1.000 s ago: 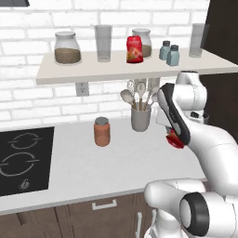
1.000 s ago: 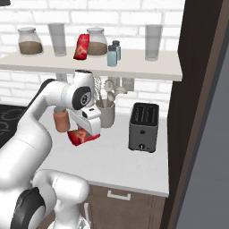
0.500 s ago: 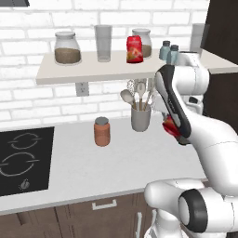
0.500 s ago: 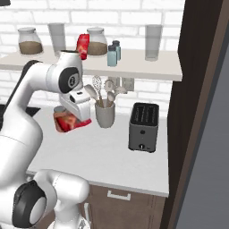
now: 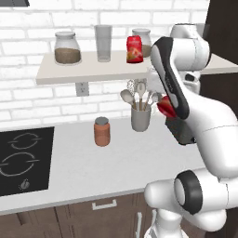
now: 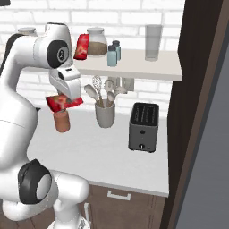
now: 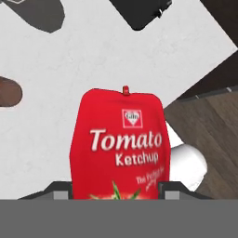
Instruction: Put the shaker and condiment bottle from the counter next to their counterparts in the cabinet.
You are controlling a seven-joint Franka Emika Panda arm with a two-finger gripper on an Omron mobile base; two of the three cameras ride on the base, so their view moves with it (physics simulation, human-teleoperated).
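Hand [image 6: 63, 102] grips the red tomato ketchup bottle [image 7: 118, 144] above the counter [image 6: 103, 147]; next I raise it beside its twin [image 5: 134, 49] on the off-white shelf [image 5: 93, 72].

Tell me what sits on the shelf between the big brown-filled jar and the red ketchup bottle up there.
In the left base view, one tall clear glass stands on the shelf between the jar and the red ketchup bottle.

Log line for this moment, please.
gripper: shut on red ketchup bottle | bottle: lifted above counter | identical red bottle: on off-white shelf
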